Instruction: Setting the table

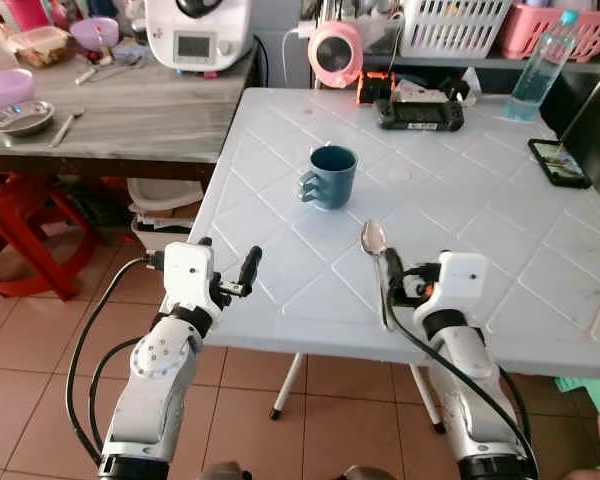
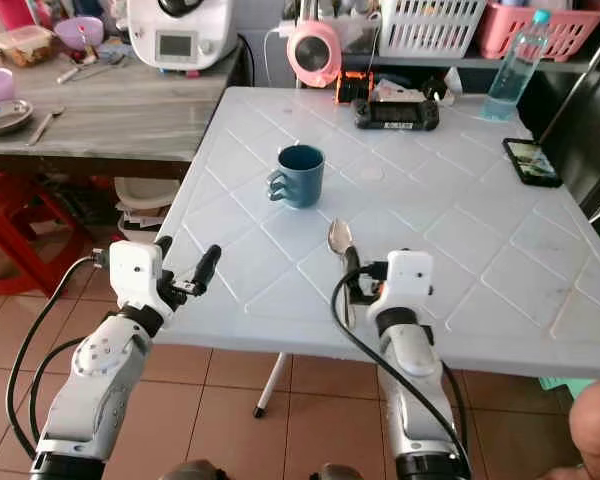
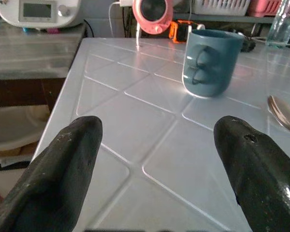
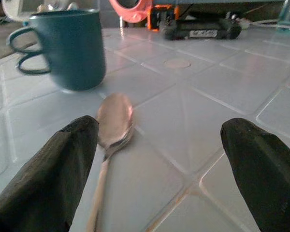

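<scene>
A blue mug [image 1: 330, 177] with a double-loop handle stands upright near the middle of the white plastic table [image 1: 500, 280]. A metal spoon [image 1: 377, 262] lies flat in front of it, bowl toward the mug. My right gripper [image 1: 416, 272] hovers low over the table's front edge, open, and the spoon's handle [image 4: 100, 183] runs beside one of its fingers [image 4: 63, 169] without being held. My left gripper [image 1: 228, 258] is open and holds nothing at the table's front left edge, facing the mug [image 3: 210, 63].
A wooden counter [image 1: 130, 120] at the left carries bowls, cutlery and a white appliance. At the table's far end sit a pink round device [image 1: 335, 52], a game controller [image 1: 420, 112] and a water bottle [image 1: 538, 72]. A phone [image 1: 558, 162] lies near the right edge. A red stool [image 1: 20, 240] stands below.
</scene>
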`<state>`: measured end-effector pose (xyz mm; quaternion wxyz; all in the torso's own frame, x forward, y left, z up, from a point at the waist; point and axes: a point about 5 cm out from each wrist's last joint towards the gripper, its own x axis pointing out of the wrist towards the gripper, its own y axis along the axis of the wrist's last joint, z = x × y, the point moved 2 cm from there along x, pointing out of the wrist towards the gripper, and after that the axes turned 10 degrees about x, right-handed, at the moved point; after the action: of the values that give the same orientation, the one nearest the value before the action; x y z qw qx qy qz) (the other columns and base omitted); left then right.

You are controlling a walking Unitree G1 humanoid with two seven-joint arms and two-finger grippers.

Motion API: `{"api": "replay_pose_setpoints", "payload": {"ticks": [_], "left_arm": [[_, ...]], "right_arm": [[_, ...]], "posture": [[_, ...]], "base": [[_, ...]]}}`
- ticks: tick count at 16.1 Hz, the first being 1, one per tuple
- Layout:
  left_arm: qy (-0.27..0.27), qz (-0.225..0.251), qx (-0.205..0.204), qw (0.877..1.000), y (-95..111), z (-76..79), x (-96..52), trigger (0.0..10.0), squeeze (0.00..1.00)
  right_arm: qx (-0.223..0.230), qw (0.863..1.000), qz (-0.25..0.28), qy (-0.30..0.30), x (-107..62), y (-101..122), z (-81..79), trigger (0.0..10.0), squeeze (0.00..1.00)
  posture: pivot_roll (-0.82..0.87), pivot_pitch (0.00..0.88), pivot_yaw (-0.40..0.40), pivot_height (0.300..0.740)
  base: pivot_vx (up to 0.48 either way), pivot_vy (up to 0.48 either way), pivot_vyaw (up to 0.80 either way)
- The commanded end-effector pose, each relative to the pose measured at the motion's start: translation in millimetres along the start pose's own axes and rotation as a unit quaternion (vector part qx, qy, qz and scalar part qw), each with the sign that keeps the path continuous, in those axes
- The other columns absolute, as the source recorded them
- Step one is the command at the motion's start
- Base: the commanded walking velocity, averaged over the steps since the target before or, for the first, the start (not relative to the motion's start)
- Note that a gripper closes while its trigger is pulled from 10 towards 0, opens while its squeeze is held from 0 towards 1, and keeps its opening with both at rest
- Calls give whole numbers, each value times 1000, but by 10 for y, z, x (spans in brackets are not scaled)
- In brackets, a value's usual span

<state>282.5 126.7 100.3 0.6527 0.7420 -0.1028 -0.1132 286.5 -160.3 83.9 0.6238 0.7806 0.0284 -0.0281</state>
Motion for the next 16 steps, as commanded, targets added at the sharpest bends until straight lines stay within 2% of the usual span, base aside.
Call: {"api": "replay_pose_setpoints", "payload": {"ticks": [1, 4, 9, 13, 16], "left_arm": [[-2, -5, 10, 1000, 0, -31, -23, 10000, 0], [2, -28, 27, 999, -56, -86, -59, 10000, 0], [4, -64, 51, 997, -176, -216, -247, 10000, 0], [1, -68, 55, 996, -138, -207, -264, 10000, 0], [-1, -71, 56, 996, -141, -200, -280, 10000, 0]], "right_arm": [[-1, 1000, -10, 2, 33, 1, -5, 10000, 0], [-20, 999, -40, 12, 89, -53, -10, 10000, 0], [-41, 996, -67, 39, 250, -52, -39, 10000, 0], [-38, 993, -83, 70, 349, -67, -199, 10000, 0], [-28, 992, -101, 73, 330, -112, -282, 10000, 0]], "posture": [[11, 0, 17, 740], [17, 0, 17, 740], [37, 13, 25, 740], [50, 32, 30, 740], [50, 40, 31, 740]], "base": [[0, 0, 0], [0, 0, 0], [0, 0, 0], [0, 0, 0], [0, 0, 0]]}}
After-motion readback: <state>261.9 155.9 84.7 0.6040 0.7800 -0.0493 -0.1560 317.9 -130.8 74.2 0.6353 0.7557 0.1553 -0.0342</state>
